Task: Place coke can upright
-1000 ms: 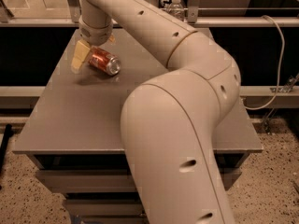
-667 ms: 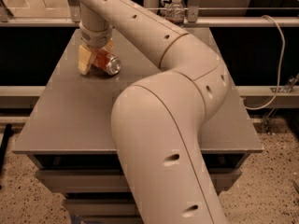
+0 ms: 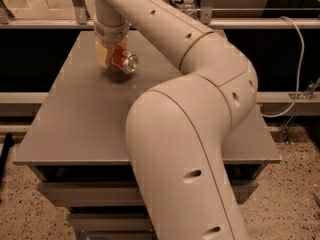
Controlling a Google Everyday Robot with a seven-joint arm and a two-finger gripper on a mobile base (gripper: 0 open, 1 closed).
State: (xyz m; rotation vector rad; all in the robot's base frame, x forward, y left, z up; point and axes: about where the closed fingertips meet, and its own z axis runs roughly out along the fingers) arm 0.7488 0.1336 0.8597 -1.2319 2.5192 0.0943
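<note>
Arm (image 3: 200, 99) reaches from the lower foreground across the grey counter (image 3: 85, 124) to its far left area. End effector (image 3: 112, 59) sits there, pointing downward, its pale yellow fingers (image 3: 102, 58) closed around the coke can (image 3: 125, 61). Can lies on its side, silver end facing right and toward the camera, with a dark shadow on the counter directly below it. A clear bottle (image 3: 187, 5) stands near the counter's far edge. A cable (image 3: 299, 49) hangs at right.
</note>
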